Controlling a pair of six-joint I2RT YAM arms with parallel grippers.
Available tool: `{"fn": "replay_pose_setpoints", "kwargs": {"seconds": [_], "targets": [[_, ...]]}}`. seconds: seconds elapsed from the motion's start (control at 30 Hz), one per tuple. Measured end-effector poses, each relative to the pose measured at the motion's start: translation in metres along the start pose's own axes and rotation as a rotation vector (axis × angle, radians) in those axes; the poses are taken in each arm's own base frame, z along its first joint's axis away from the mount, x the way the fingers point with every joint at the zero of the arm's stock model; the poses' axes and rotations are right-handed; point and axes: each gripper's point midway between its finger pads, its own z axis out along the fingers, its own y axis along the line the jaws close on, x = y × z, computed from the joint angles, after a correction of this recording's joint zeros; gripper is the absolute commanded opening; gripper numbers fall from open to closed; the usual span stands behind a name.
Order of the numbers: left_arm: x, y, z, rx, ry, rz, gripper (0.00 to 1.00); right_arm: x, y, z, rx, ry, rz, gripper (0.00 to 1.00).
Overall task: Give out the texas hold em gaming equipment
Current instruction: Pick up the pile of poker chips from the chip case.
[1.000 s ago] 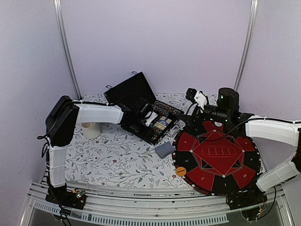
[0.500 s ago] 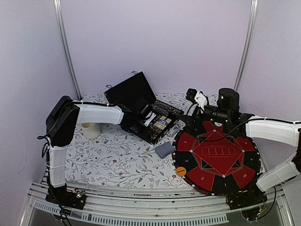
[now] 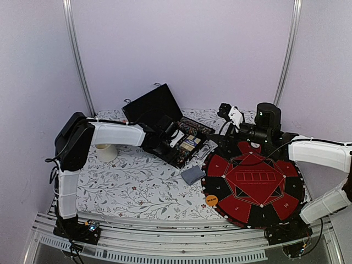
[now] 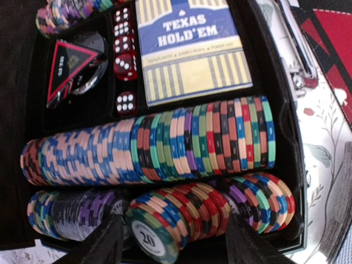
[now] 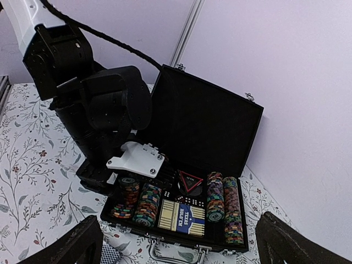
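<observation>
Orange button (image 3: 212, 200) lies on the near-left rim of the round red-and-black mat (image 3: 253, 181), which fills the right of the table. Just left of the mat we see a grey-blue deck (image 3: 192, 175) resting on the floral cloth (image 3: 132, 181). Farther back, at mid-table, the black case (image 3: 151, 107) stands open, lid up on its far side. Inside it, chips (image 4: 165, 148) sit on edge in rows, with red dice (image 4: 125, 102) and a blue-and-yellow card box (image 4: 190, 49) beyond them. The left gripper (image 4: 173, 242) is down at the nearest row, its jaws apart and straddling part of it, with a green chip (image 4: 154, 236) leaning between the fingers. We cannot tell whether the pads touch the chips. The right gripper (image 5: 179, 245) hangs right of the case, by the mat's far edge, jaws wide apart around nothing. A cream cup (image 3: 105, 152) stands at the left, level with the case.
</observation>
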Motion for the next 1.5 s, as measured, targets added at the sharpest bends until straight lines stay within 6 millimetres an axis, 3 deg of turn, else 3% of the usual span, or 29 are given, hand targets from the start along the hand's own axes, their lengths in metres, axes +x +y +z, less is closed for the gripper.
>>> {"fn": "replay_pose_setpoints", "kwargs": {"seconds": [0.27,0.57,0.77,0.9,1.13,1.37,1.5], "targets": [[-0.007,0.002,0.004,-0.034,-0.032,0.032,0.46,-0.001,0.001,-0.001,-0.003,-0.004,-0.001,0.99],[-0.011,0.010,0.004,-0.098,-0.047,0.032,0.41,-0.003,0.000,-0.002,-0.001,-0.007,-0.003,0.99],[-0.009,0.013,0.007,-0.069,-0.050,-0.008,0.50,-0.003,0.000,-0.002,-0.001,-0.008,-0.003,0.99],[-0.007,0.009,0.008,-0.030,-0.054,-0.013,0.49,-0.003,0.000,-0.002,-0.001,-0.008,-0.003,0.99],[-0.006,0.011,0.008,-0.046,-0.049,0.009,0.28,-0.005,0.000,-0.003,0.001,-0.012,-0.005,0.99],[-0.012,0.017,0.000,-0.068,-0.064,0.023,0.15,-0.005,0.000,-0.003,0.001,-0.012,-0.005,0.99],[-0.012,0.018,0.000,-0.058,-0.073,0.023,0.03,-0.005,0.000,-0.003,0.001,-0.012,-0.005,0.99]]}}
